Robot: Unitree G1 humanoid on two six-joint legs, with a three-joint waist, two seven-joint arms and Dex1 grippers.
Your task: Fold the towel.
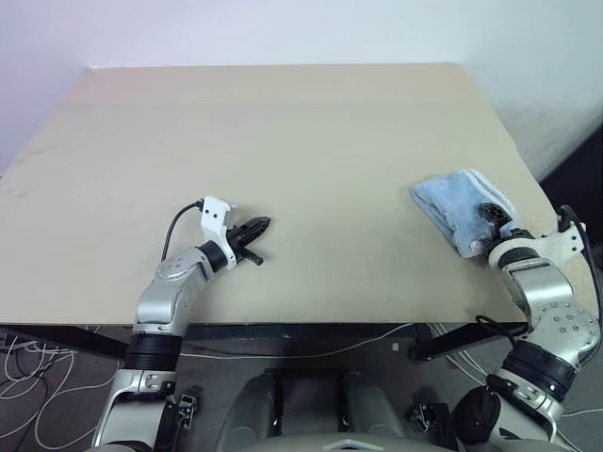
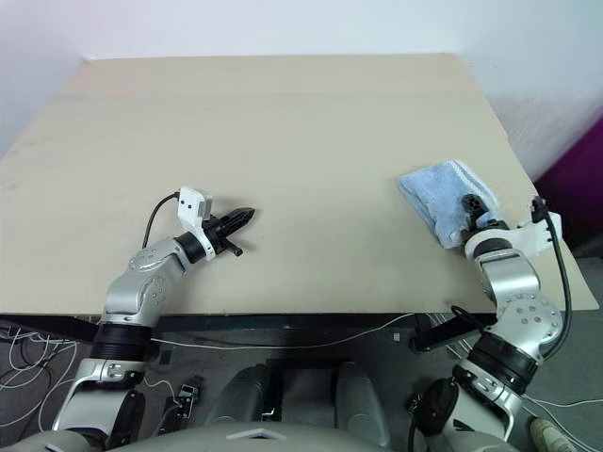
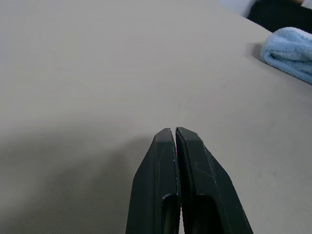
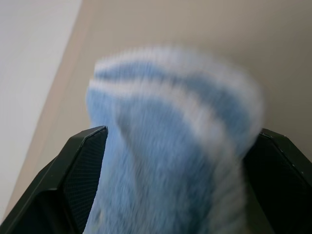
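Sitting folded into a compact bundle near the right edge of the bench [image 1: 283, 169], about mid-depth: the towel [image 1: 459, 209]. Light blue terry, whitish hem stripes visible along the top fold, layers stacked and slightly rumpled. Well apart from the left arm, close to the wall-side corner of the bench top only in the sense of being on the right margin.

Right claw [image 4: 178, 161] spread wide, both black fingers [image 4: 80, 170] flanking the towel bundle, one on each side. Towel filling the gap between them in the right wrist view; pads look just beside the cloth, contact on either side not resolvable through the blur. No clamp visible. From the head views, claw tip sits at the near end of the bundle, wrist coming in from the bench's front right corner.

Left claw [image 1: 256, 228] pinched fully shut, fingertips [image 3: 165, 141] pressed together, nothing between them. Hovering over bare bench surface left of centre, pointing roughly level toward the right and away from the front edge. Far corner of the towel seen at the edge of the left wrist view, well apart from those fingertips.

Bench top otherwise plain beige. Cables [image 1: 38, 353] hanging below the front edge, on the floor side.
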